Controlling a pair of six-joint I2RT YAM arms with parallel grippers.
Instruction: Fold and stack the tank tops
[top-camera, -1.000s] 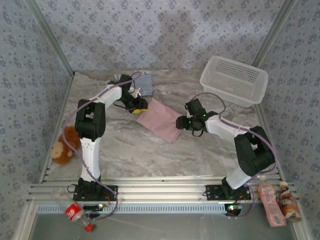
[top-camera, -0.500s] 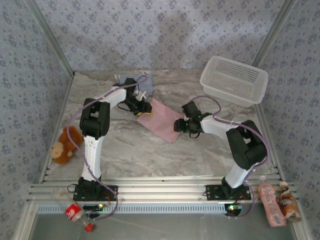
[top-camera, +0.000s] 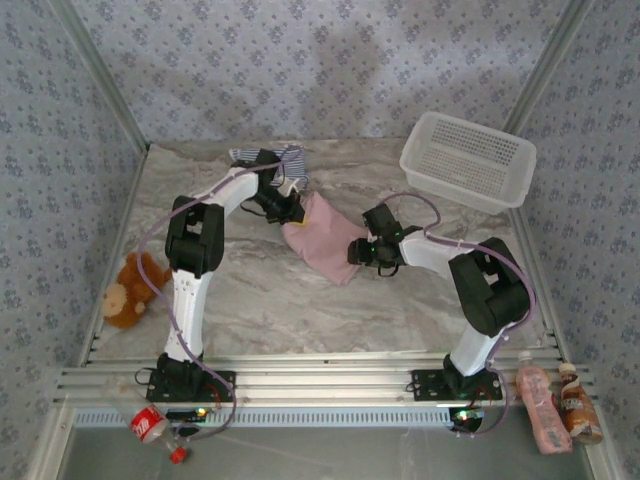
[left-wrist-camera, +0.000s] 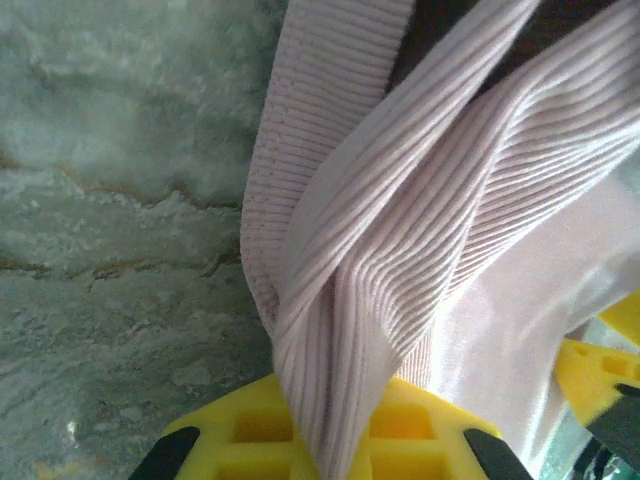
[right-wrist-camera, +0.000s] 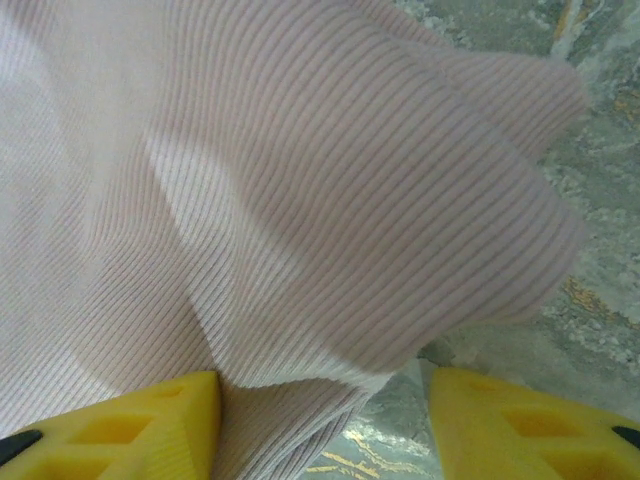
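The pink tank top (top-camera: 322, 246) lies rumpled in the middle of the table. My left gripper (top-camera: 288, 212) is at its far-left corner, shut on a bunched fold of ribbed pink cloth (left-wrist-camera: 400, 200) that runs down between the yellow fingers (left-wrist-camera: 250, 430). At the top's right edge my right gripper (top-camera: 358, 250) stands open. Its yellow fingers (right-wrist-camera: 150, 420) straddle the hem of the pink cloth (right-wrist-camera: 300, 180), with marble showing in the gap. The striped tank top (top-camera: 286, 160) lies crumpled behind the left gripper, near the back wall.
A white lattice basket (top-camera: 468, 160) sits at the back right. A teddy bear (top-camera: 125, 290) lies on the table's left edge. Bottles (top-camera: 548, 405) lie by the right arm's base and a red-labelled bottle (top-camera: 148, 425) by the left arm's.
My left gripper slid slightly right at the pink top's corner and shut on it, bunching the cloth. My right gripper came down onto the pink top's right edge.
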